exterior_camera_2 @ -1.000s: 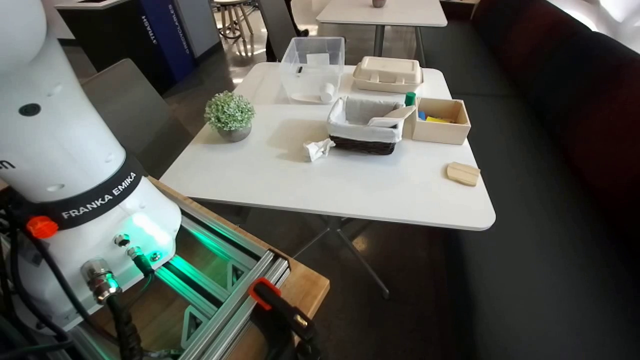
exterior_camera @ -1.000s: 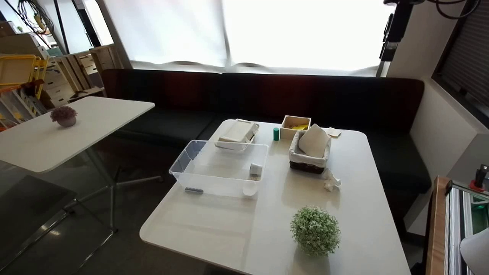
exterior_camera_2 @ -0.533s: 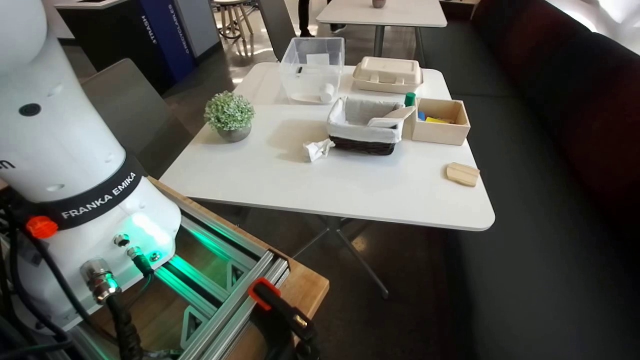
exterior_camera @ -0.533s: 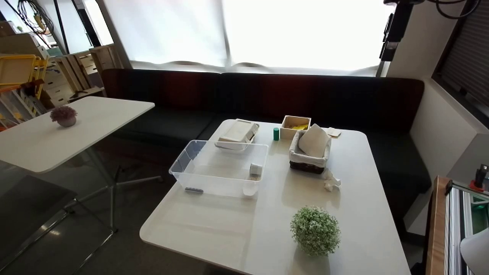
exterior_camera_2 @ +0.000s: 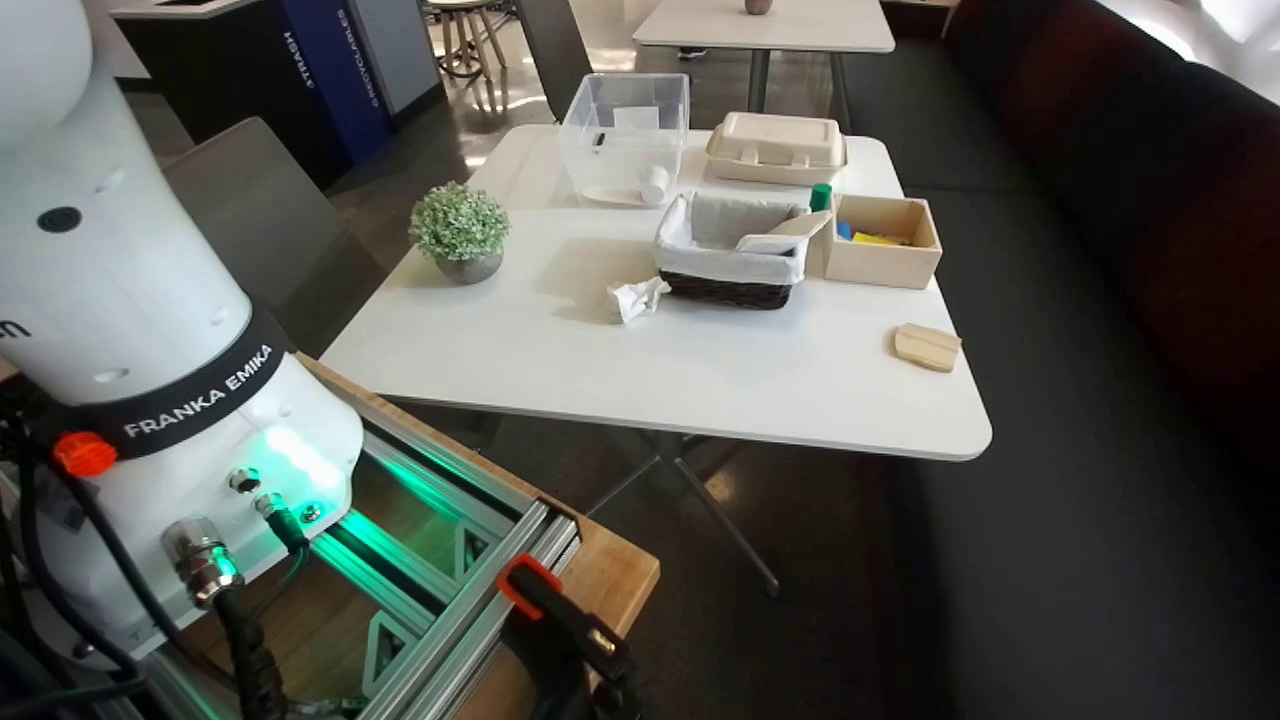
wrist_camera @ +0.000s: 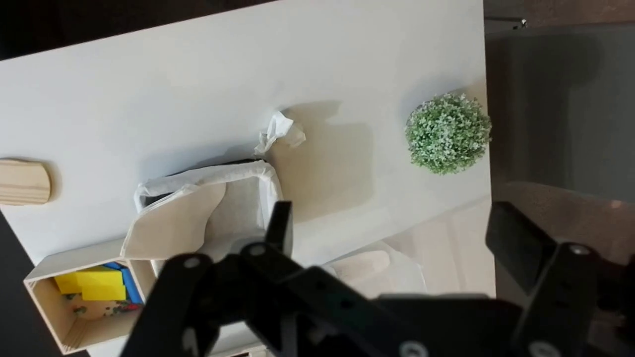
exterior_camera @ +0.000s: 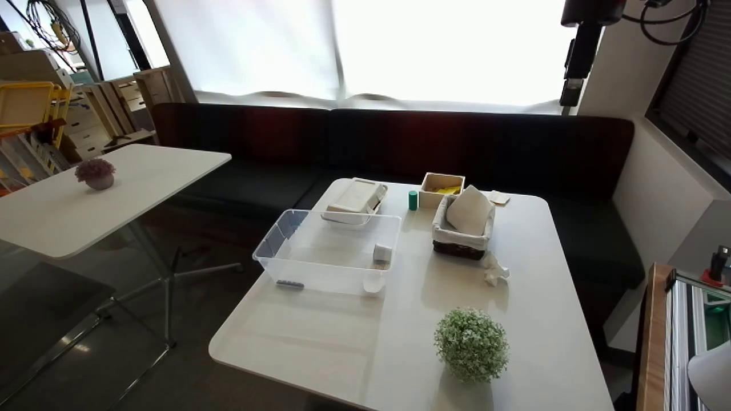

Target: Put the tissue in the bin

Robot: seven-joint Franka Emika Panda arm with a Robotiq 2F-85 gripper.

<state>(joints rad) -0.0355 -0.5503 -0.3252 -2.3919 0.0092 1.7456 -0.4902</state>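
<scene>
The tissue [exterior_camera: 494, 270], a small crumpled white scrap, lies on the white table beside a dark wicker basket [exterior_camera: 458, 250] with a pale cloth liner. Both also show in an exterior view, the tissue [exterior_camera_2: 637, 299] and the basket [exterior_camera_2: 728, 290], and in the wrist view, the tissue [wrist_camera: 279, 130] and the basket's lined rim [wrist_camera: 225, 172]. A clear plastic bin [exterior_camera: 325, 266] stands on the table, apart from the tissue. My gripper [wrist_camera: 397, 230] is open and empty, with its fingers wide apart. In an exterior view the gripper [exterior_camera: 570, 98] hangs high above the table.
A green potted plant [exterior_camera_2: 460, 228] stands near the tissue. A pale flat piece [exterior_camera: 469, 211] leans in the basket. A wooden box [exterior_camera_2: 882, 265], a green cylinder [exterior_camera_2: 820, 198], a takeout container [exterior_camera_2: 775, 148] and a small wooden piece [exterior_camera_2: 926, 347] are also on the table.
In an exterior view my gripper has moved slightly left and down over the last half second. The tissue, basket and clear bin have not moved.
</scene>
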